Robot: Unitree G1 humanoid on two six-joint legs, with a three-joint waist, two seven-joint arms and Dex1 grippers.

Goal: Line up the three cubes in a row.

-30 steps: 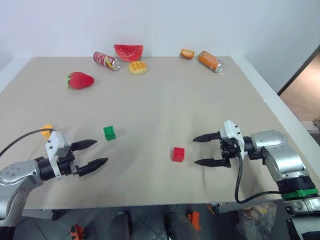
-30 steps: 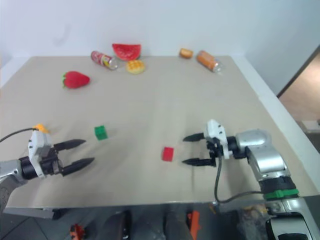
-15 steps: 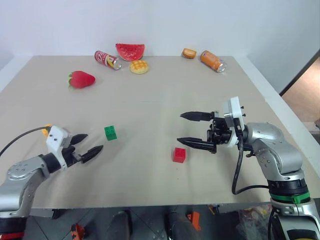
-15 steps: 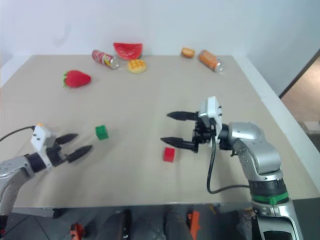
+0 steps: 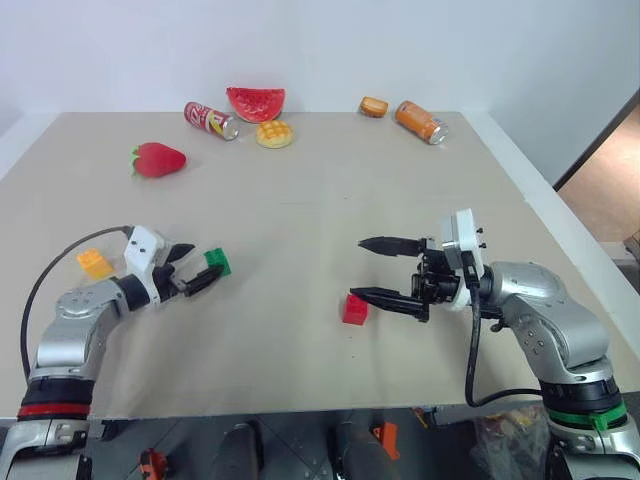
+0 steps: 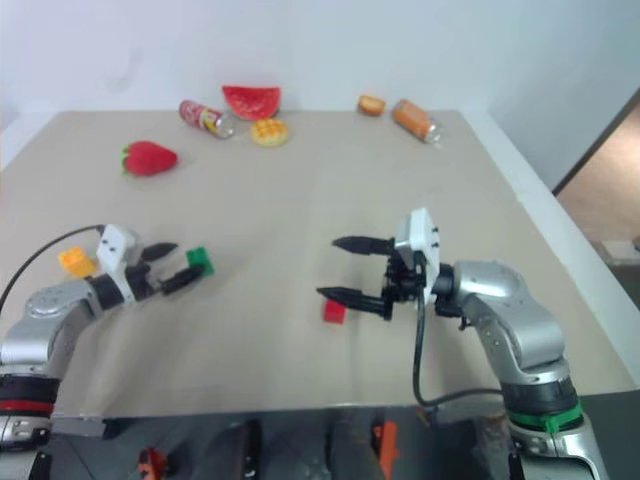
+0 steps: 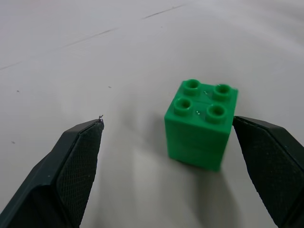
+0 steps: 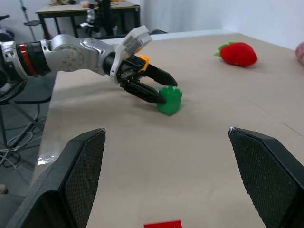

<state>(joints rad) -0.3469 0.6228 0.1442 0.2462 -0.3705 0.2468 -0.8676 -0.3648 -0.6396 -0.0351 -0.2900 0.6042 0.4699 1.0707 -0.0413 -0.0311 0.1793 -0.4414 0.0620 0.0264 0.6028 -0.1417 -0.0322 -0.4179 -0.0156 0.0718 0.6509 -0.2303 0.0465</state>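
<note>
The left gripper (image 5: pixel 200 270) is holding its fingers (image 7: pixel 78 161) spread, with the green cube (image 7: pixel 202 123) sitting upright on the worktop (image 5: pixel 300 200) between them, close against one finger and clear of the other. The yellow-orange cube (image 5: pixel 95 263) is lying behind that gripper, beside its wrist. The right gripper (image 5: pixel 382 270) is hovering with its fingers (image 5: pixel 385 297) spread wide and gripping nothing; the red cube (image 5: pixel 354 309) is resting on the worktop just below and beside the lower fingertip, though whether they touch is unclear. The green and red cubes are sitting well apart, each near its own gripper's fingertips.
</note>
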